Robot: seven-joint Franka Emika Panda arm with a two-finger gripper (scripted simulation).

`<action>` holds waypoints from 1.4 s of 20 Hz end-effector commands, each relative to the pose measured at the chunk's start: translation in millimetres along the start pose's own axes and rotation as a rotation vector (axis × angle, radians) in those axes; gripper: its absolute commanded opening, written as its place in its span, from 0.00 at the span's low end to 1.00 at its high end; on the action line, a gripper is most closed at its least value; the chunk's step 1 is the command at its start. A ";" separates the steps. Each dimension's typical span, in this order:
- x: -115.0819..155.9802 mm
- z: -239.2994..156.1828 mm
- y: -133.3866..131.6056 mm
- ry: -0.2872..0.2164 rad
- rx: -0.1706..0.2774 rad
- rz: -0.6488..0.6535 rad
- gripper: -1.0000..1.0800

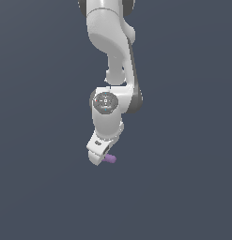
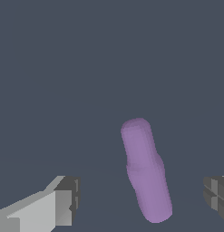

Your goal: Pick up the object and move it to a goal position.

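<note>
Hanging low over plain dark grey ground, claw (image 1: 101,157) spread wide, fingers (image 2: 63,206) well apart with nothing gripped. Lying in the gap between them, apart from both pads, small light-purple rod (image 2: 145,170), nearer one finger than the other, tilted slightly. Poking out just beside the claw toward the exterior view's right. Nothing else near, nothing blocking; no edges or corners visible.

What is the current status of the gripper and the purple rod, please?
Gripper open, fingers apart. Purple rod between them, not gripped. Nothing in the way.
</note>
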State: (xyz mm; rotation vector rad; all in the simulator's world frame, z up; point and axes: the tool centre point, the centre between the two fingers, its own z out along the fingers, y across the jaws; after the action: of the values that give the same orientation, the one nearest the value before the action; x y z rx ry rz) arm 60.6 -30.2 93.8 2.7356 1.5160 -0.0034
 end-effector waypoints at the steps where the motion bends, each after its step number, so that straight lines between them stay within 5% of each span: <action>1: -3.3 5.6 5.0 0.002 0.002 -0.059 0.96; 13: -14.1 22.5 19.4 0.009 0.009 -0.229 0.96; 28: -15.6 48.4 20.0 0.010 0.010 -0.249 0.96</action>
State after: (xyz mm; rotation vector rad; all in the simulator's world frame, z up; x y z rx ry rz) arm 70.3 -54.9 53.6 2.5377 1.8501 0.0011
